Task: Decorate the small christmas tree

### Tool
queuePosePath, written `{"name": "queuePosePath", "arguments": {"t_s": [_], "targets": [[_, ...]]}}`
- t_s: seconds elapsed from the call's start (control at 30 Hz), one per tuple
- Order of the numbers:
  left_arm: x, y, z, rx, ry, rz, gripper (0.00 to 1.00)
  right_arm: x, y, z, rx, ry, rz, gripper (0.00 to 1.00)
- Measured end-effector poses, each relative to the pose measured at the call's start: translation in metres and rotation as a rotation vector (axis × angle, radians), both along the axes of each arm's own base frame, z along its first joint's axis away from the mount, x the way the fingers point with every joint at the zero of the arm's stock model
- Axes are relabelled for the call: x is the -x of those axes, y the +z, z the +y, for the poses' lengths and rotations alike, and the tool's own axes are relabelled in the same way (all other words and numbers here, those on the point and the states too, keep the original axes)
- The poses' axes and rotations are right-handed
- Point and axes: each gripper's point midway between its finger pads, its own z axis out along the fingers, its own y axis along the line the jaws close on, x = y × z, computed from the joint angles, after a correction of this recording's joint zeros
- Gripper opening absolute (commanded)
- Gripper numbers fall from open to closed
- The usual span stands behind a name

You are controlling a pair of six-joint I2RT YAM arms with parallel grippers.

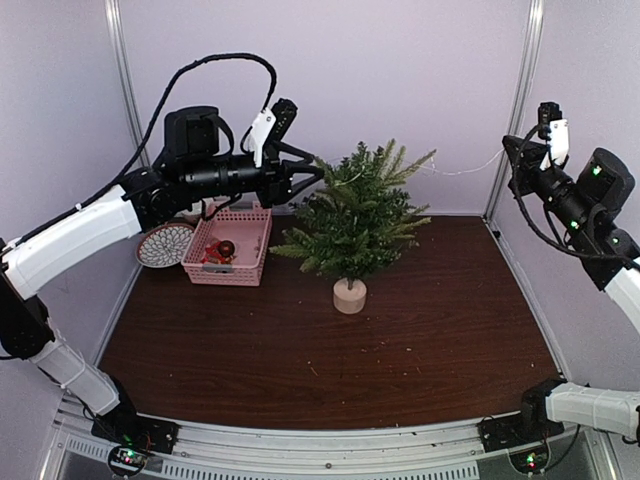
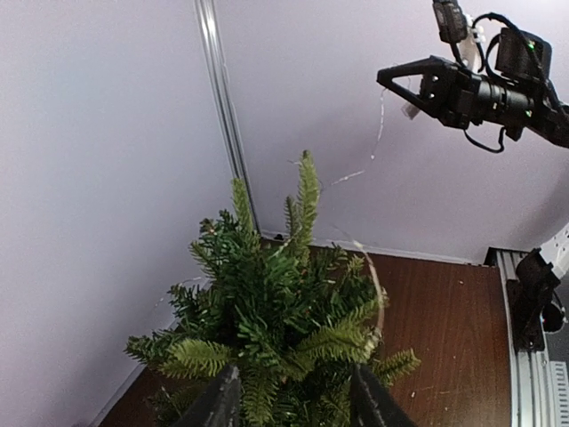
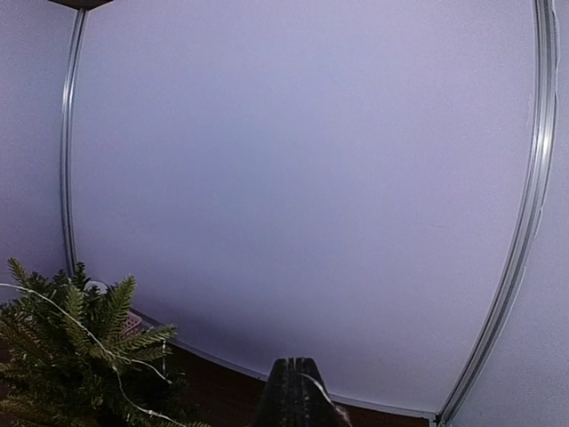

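Note:
The small christmas tree point(image 1: 355, 220) stands mid-table on its pale wooden stump point(image 1: 349, 296). My left gripper point(image 1: 315, 178) reaches into its upper left side. In the left wrist view its fingers point(image 2: 218, 405) stand apart, and the gripper point(image 2: 293, 405) is open with green branches point(image 2: 276, 311) between the jaws. A thin wire light string point(image 1: 470, 165) runs from the treetop to my right gripper point(image 1: 515, 150), raised at the far right. In the right wrist view that gripper point(image 3: 298, 391) is shut on the wire, which also loops over the foliage point(image 2: 382, 294).
A pink basket point(image 1: 250, 268) with a red ornament point(image 1: 225, 248) sits left of the tree, with a patterned round disc point(image 1: 163, 244) beside it. Metal frame posts point(image 1: 125, 70) and purple walls enclose the table.

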Motion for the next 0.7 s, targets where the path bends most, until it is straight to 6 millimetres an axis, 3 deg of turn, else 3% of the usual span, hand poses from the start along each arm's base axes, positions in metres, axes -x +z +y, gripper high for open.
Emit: {"name": "queuePosePath", "arguments": {"t_s": [0.1,0.37,0.53,0.7], "targets": [[0.009,0.005,-0.001,-0.024,-0.046,-0.017,0.36,0.004,0.003,0.002,0.0,0.014,-0.009,0.0],[0.024,0.05,-0.014,-0.035,-0.115,-0.129,0.37,0.011,0.007,0.006,0.002,0.044,-0.025,0.0],[0.028,0.046,-0.039,-0.092,-0.139,-0.146,0.45,0.012,0.007,0.008,0.004,0.056,-0.026,0.0],[0.022,0.026,-0.062,-0.169,-0.124,-0.138,0.45,0.014,0.008,0.009,0.003,0.064,-0.029,0.0]]}}
